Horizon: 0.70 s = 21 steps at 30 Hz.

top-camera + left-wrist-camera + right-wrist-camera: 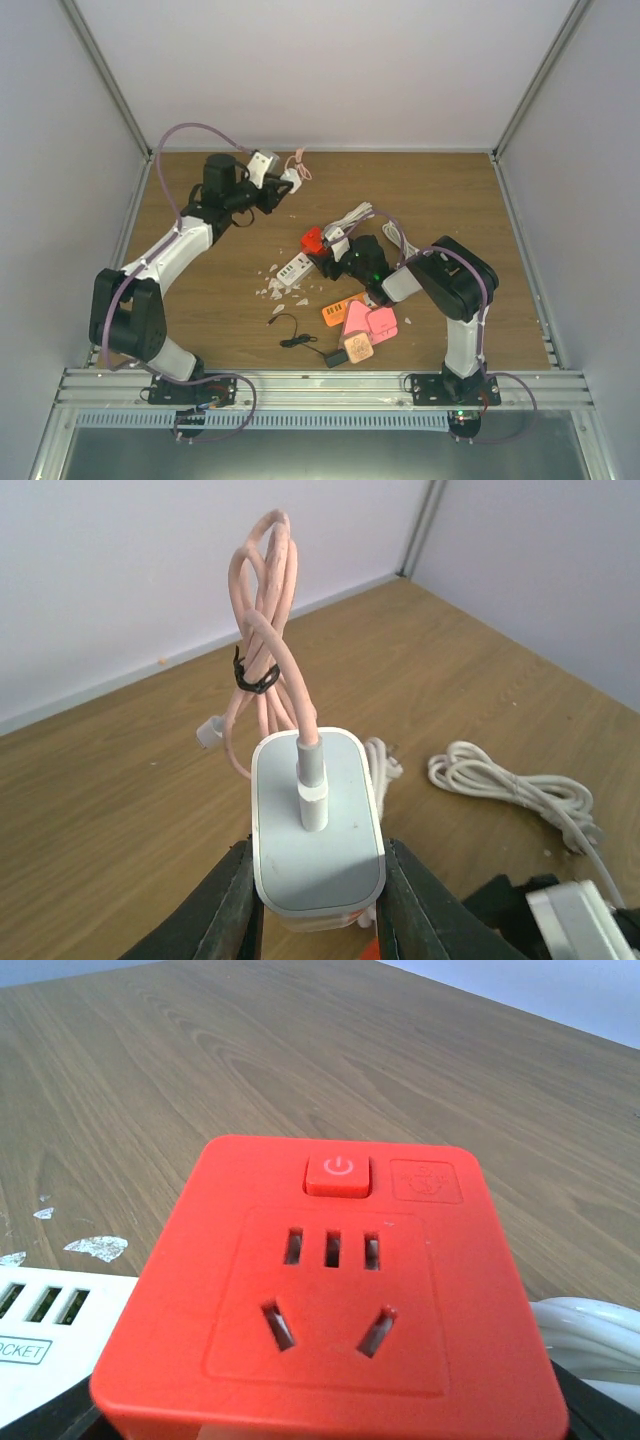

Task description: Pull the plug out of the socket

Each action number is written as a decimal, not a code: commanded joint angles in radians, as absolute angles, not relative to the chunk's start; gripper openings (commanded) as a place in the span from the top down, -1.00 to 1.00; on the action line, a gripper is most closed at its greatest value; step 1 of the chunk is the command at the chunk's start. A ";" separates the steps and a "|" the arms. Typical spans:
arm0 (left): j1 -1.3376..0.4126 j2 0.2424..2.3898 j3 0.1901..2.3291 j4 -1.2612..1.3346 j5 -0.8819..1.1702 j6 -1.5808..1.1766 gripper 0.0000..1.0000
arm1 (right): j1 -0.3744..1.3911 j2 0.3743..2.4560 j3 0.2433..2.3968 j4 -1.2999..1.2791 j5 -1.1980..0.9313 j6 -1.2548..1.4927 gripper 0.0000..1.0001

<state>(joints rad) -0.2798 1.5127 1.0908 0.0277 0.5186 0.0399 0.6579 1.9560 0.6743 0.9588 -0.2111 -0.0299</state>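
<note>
The white plug (318,820), a charger block with a pink cable (268,620) bundled above it, sits between the dark fingers (232,905) of my left gripper (320,885), which is shut on its sides. In the top view this gripper (282,185) holds the plug (290,178) above the far left of the table, well apart from the socket. The red cube socket (330,1290) fills the right wrist view, its slots empty. My right gripper (328,252) is shut on the socket (313,240) near the table's middle, with its fingers mostly hidden under the cube.
A white power strip (293,268) lies beside the socket, with white flecks (272,287) around it. A coiled white cable (360,215) lies behind. Orange (340,308) and pink (370,322) blocks and a black adapter with its cord (300,335) lie near the front.
</note>
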 commanded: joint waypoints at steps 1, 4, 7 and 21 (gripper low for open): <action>-0.197 1.586 1.196 -0.071 0.608 0.026 0.78 | 0.643 1.979 0.656 0.907 -0.202 -0.058 0.09; -0.124 1.642 1.264 -0.132 0.649 0.031 0.78 | 0.644 1.973 0.648 0.907 -0.207 -0.065 0.09; -0.052 1.722 1.355 -0.197 0.670 0.038 0.78 | 0.644 1.966 0.644 0.903 -0.207 -0.064 0.06; 0.236 2.046 1.653 -0.283 0.732 0.026 0.78 | 0.653 1.948 0.639 0.893 -0.224 -0.085 0.03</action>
<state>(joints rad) 0.1761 1.9926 1.5856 -0.2806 0.6735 0.0353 0.6571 1.9530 0.6682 0.9611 -0.2192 -0.0525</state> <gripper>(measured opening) 0.288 0.656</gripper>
